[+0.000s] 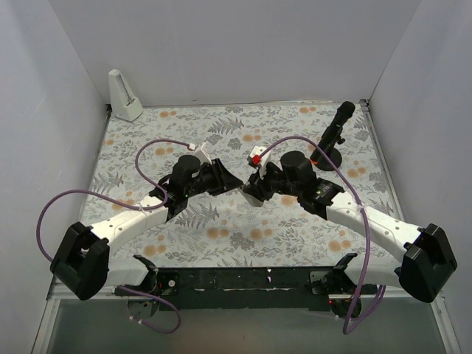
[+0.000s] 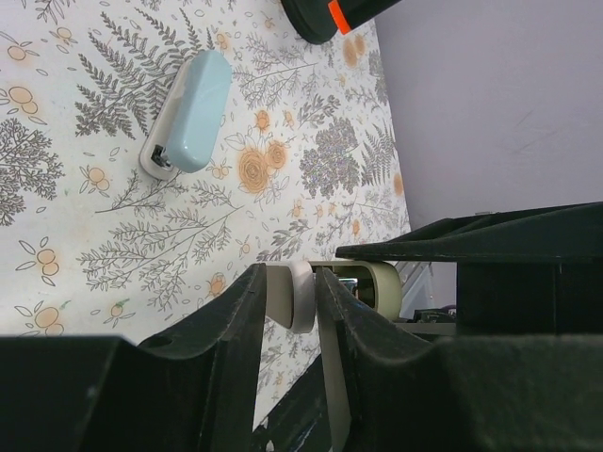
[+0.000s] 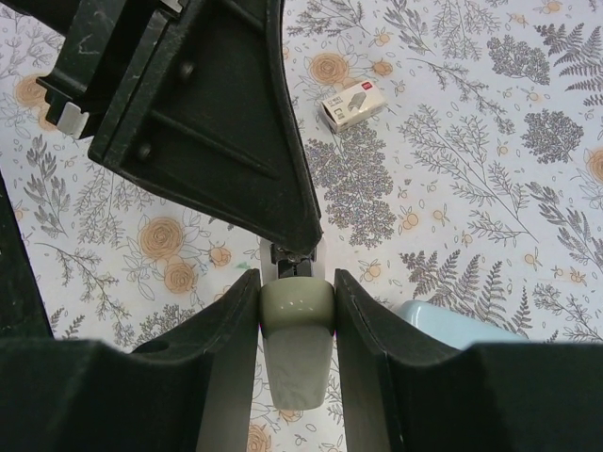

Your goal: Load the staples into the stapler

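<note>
The light-blue stapler (image 2: pixel 188 113) lies closed on the floral cloth, away from both grippers; one corner of it (image 3: pixel 452 325) shows beside my right fingers. The small beige staples box (image 3: pixel 350 104) rests on the cloth farther off. Both arms meet at mid-table. My right gripper (image 3: pixel 297 292) is shut on the rounded end of an olive bar (image 3: pixel 297 348). My left gripper (image 2: pixel 290 282) is pressed from both sides on the pale whitish end of that same bar (image 2: pixel 382 282). In the top view the left gripper (image 1: pixel 234 184) and right gripper (image 1: pixel 252 193) hide only part of the bar.
A black stand with an orange ring (image 1: pixel 330 144) rises at the back right, and a white wedge-shaped object (image 1: pixel 125 96) sits in the back left corner. White walls close in the table on three sides.
</note>
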